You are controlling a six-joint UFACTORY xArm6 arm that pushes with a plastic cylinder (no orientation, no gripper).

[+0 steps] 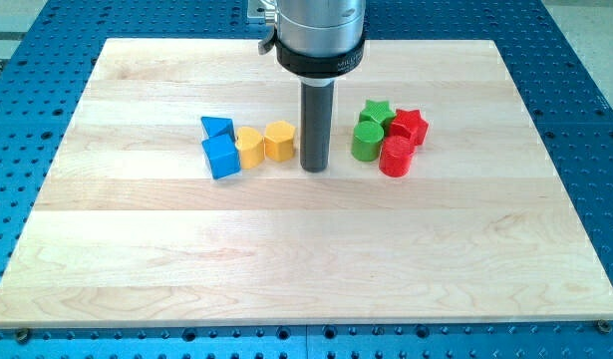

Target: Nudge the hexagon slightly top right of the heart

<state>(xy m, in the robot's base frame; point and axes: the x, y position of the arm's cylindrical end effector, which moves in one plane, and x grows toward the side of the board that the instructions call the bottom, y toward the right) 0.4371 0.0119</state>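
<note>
A yellow hexagon point(279, 141) sits left of the board's centre. A yellow heart point(249, 147) lies right against its left side, slightly lower in the view. My tip point(314, 169) stands on the board just right of the hexagon, very close to its right face. I cannot tell whether they touch. The dark rod rises straight up from the tip to the arm's round head at the view's top.
A blue cube point(221, 157) touches the heart's left side, with a blue triangular block point(216, 127) just above it. Right of my tip is a tight cluster: a green star point(376, 112), a green cylinder point(366, 141), a red star point(409, 125) and a red cylinder point(396, 157).
</note>
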